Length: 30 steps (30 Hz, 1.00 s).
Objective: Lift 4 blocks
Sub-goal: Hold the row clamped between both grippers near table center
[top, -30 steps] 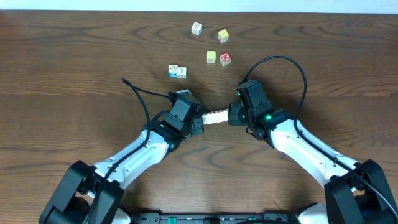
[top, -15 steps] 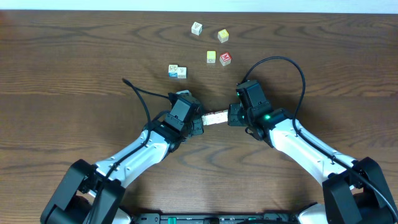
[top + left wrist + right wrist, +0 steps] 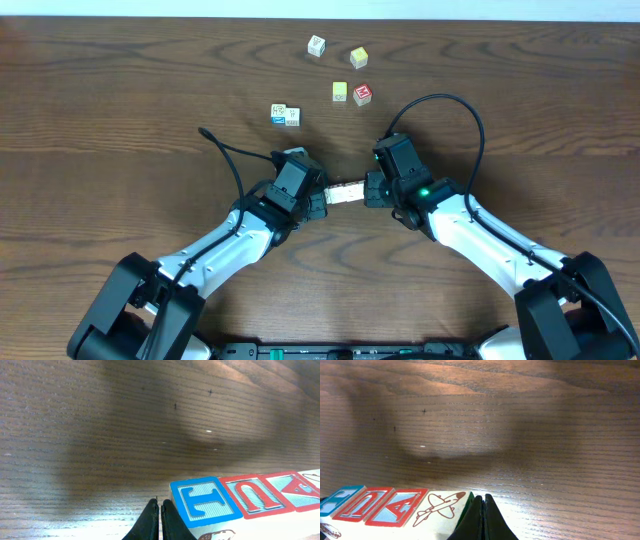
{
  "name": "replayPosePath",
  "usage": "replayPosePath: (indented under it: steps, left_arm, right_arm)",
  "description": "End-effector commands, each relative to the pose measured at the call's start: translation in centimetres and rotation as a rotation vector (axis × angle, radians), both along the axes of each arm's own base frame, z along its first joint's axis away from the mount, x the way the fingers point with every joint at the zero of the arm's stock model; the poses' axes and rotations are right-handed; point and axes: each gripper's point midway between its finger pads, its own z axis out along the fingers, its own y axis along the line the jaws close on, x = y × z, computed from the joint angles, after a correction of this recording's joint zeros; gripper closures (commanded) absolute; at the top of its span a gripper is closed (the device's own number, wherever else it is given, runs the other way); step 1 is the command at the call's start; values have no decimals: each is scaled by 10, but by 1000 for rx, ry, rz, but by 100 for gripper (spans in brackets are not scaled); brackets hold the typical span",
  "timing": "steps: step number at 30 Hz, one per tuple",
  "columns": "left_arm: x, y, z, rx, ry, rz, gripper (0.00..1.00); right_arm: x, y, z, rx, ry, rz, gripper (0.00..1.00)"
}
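Four blocks form one tight row (image 3: 345,190), squeezed end to end between my two grippers. My left gripper (image 3: 323,194) is shut and its tip presses the row's left end, beside the blue T block (image 3: 205,502). After that come a red U block (image 3: 255,497) and a red A block (image 3: 295,490). My right gripper (image 3: 367,190) is shut too, pushing against the end block with the airplane drawing (image 3: 442,505). Neither pair of fingers has anything between it. The row seems to hang just above the wood, with a broad shadow on the table beyond it.
Loose cubes lie toward the far edge: a white one (image 3: 316,45), two yellow ones (image 3: 358,57) (image 3: 340,92), a red-topped one (image 3: 362,94), and a touching pair (image 3: 285,115) left of them. Each arm trails a black cable (image 3: 225,150).
The right arm and its gripper have edged slightly left and toward me. The row stays pinched between both shut grippers and has hardly shifted.
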Motion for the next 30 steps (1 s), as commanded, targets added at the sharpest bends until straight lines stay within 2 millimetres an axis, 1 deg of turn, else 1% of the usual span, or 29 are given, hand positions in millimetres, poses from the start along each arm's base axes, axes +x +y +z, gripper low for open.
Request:
replayPosePath:
  steps: [1, 13, 24, 30]
  left_arm:
    - [-28, -83, 43, -260, 2, -272, 93]
    - [-33, -79, 35, -256, 16, -265, 93]
    - [-33, -79, 35, -257, 15, -265, 93]
    - [-33, -80, 35, -258, 16, -267, 93]
  right_arm:
    - [-65, 96, 12, 313, 187, 309, 99]
    - [-66, 94, 8, 305, 192, 301, 99]
    - [-67, 93, 7, 307, 198, 295, 99]
    - [-69, 93, -2, 304, 228, 285, 99]
